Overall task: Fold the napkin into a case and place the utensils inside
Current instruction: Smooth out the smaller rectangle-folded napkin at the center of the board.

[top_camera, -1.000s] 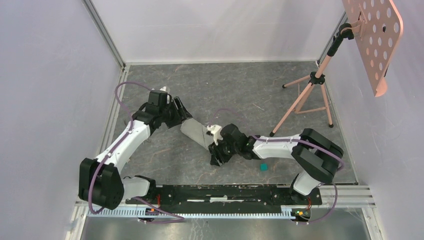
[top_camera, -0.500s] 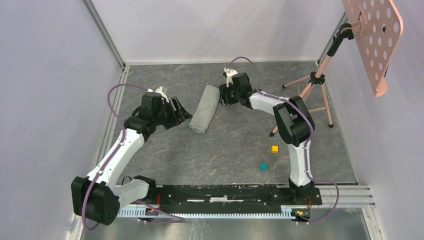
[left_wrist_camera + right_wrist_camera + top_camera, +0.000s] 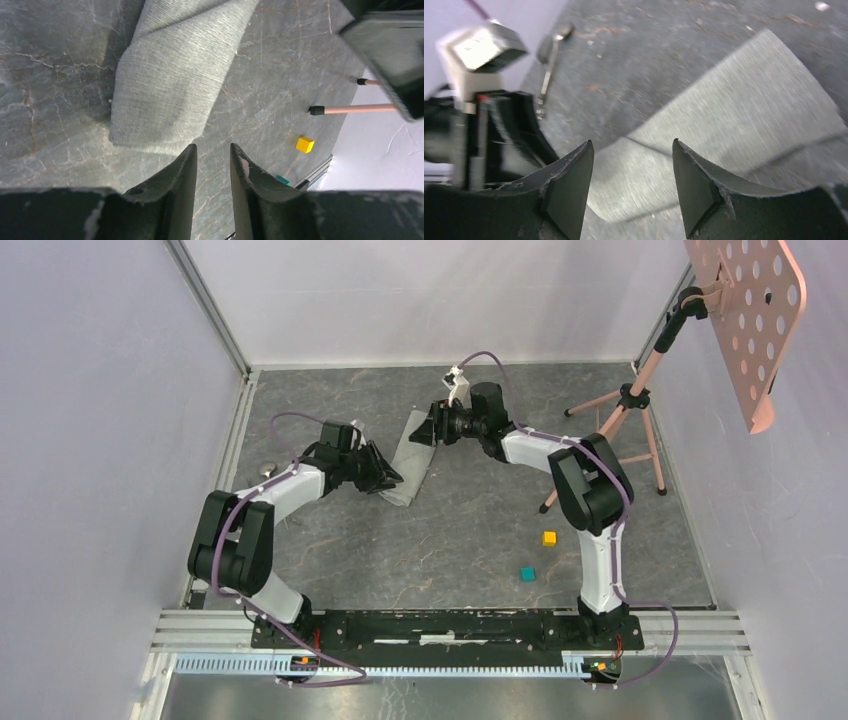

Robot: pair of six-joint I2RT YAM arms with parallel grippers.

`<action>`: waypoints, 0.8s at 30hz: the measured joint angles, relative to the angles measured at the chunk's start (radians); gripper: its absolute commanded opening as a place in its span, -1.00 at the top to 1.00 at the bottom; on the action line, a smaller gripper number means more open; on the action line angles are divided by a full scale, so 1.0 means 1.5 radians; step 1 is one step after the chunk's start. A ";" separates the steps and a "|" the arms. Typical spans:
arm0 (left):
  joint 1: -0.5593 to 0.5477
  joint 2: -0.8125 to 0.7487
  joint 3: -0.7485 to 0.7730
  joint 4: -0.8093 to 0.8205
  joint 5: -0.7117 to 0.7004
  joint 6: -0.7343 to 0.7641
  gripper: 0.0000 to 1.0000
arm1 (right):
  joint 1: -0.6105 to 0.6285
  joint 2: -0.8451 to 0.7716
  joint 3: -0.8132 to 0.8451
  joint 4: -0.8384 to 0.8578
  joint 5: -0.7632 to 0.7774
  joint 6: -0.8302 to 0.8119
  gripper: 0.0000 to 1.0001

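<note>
Grey-green folded cloth napkin (image 3: 408,462) lies flat as a long narrow strip on the dark marbled table (image 3: 450,540), left of centre, running far to near, with neither gripper holding it. Left gripper (image 3: 213,159) is at its near end, tips just off the folded edge. Its jaws are nearly together with a thin gap, table showing through, nothing between. Right gripper (image 3: 631,165) is over the far end, jaws spread wide and empty, cloth visible between the fingers. Thin silver metal spoon (image 3: 545,50) lies on the table well left of the napkin, near the left wall. Small yellow cube (image 3: 549,538) and small teal cube (image 3: 527,574) sit right of centre on the near side, well apart from the cloth. Pink tripod stand (image 3: 620,430) is at far right.
</note>
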 measured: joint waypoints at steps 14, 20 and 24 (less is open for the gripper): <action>0.001 0.106 -0.022 0.079 -0.060 -0.004 0.36 | -0.014 0.337 0.281 0.228 -0.108 0.215 -0.36; 0.000 0.083 -0.029 0.072 -0.072 -0.003 0.02 | -0.017 0.374 0.333 0.237 -0.125 0.244 -0.40; 0.000 -0.022 -0.031 -0.017 -0.092 0.008 -0.39 | -0.011 0.352 0.344 0.158 -0.123 0.211 -0.50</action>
